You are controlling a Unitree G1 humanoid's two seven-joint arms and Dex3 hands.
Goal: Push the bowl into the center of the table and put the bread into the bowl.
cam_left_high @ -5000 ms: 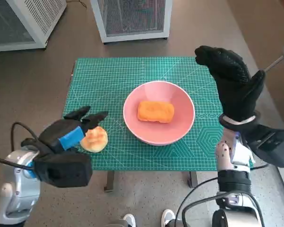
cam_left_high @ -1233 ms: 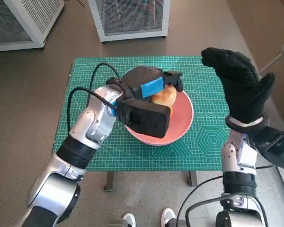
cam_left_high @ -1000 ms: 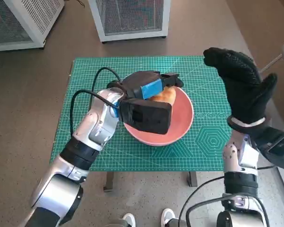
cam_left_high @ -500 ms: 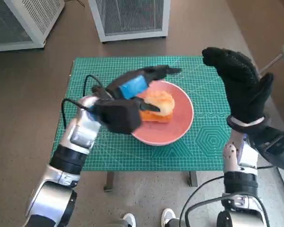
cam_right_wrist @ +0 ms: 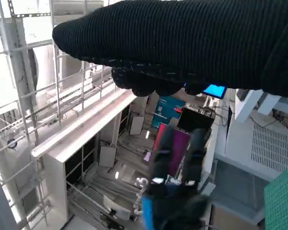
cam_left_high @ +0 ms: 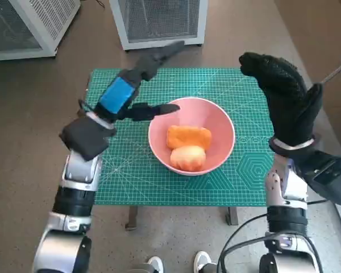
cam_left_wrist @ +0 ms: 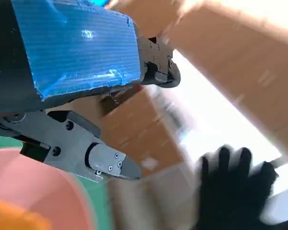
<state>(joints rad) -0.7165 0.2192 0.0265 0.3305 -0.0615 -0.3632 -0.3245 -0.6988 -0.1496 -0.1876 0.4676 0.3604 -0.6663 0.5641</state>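
The pink bowl stands near the middle of the green mat. Two pieces of bread lie in it: an orange oblong loaf and a pale round bun in front of it. My left hand is raised above the mat to the left of the bowl, fingers spread and holding nothing. The left wrist view shows its blue-taped back and a corner of the bowl. My gloved right hand stands upright beside the bowl's right side, open and apart from it.
Two white ventilated cabinets stand on the floor beyond the table, one at the far left. The mat's front edge lies near my body. A person's shoes show below the table.
My left hand let the round bun go into the bowl, then lifted and drew back to the left with fingers spread. The right hand stayed upright in place.
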